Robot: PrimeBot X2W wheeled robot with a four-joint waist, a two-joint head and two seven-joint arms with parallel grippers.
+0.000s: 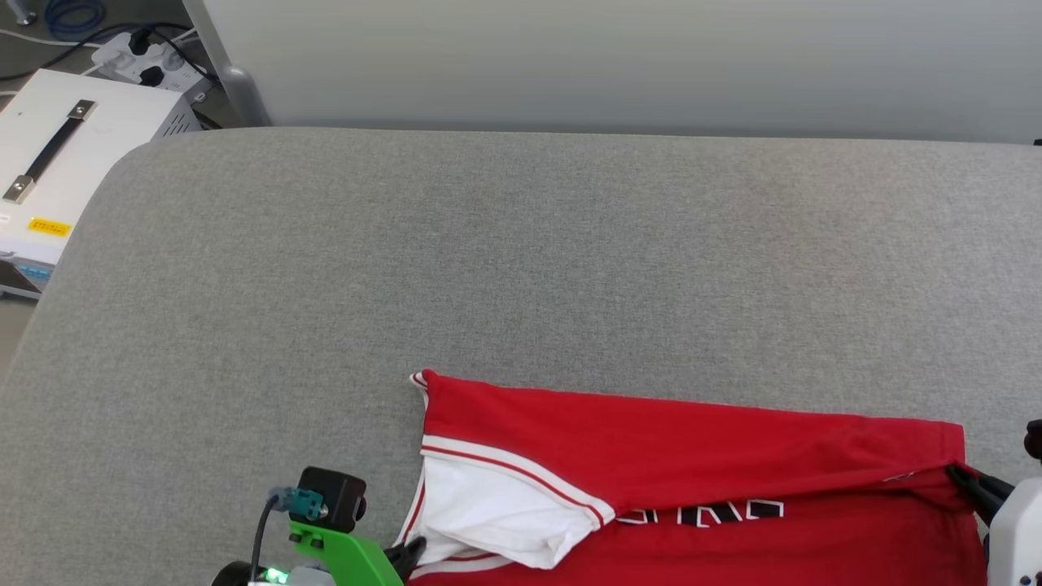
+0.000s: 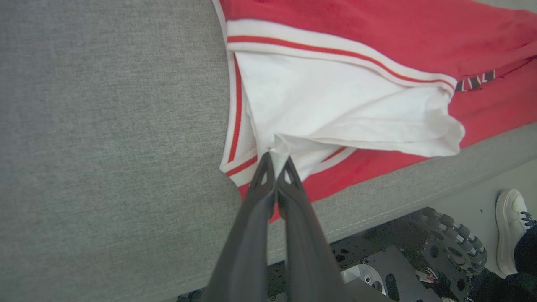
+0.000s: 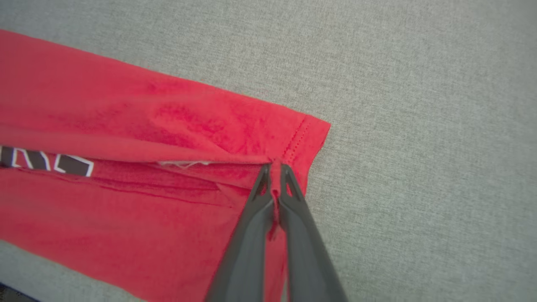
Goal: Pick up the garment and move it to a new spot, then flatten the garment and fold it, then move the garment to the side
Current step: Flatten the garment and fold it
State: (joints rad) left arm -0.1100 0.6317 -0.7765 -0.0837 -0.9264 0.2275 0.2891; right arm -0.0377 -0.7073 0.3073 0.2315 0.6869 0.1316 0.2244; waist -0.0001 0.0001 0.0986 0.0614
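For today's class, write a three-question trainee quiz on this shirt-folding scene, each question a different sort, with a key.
1. True or false: the left end effector is shut on white sleeve cloth of the red jersey-style garment with black lettering.
2. Multiple choice: the right end effector pinches the garment at (a) its white sleeve, (b) red cloth by a stitched hem corner, (c) nothing at all.
3. Fill in the colour: the garment lies on a ____ fabric-covered surface.
Key: 1 true; 2 b; 3 grey.
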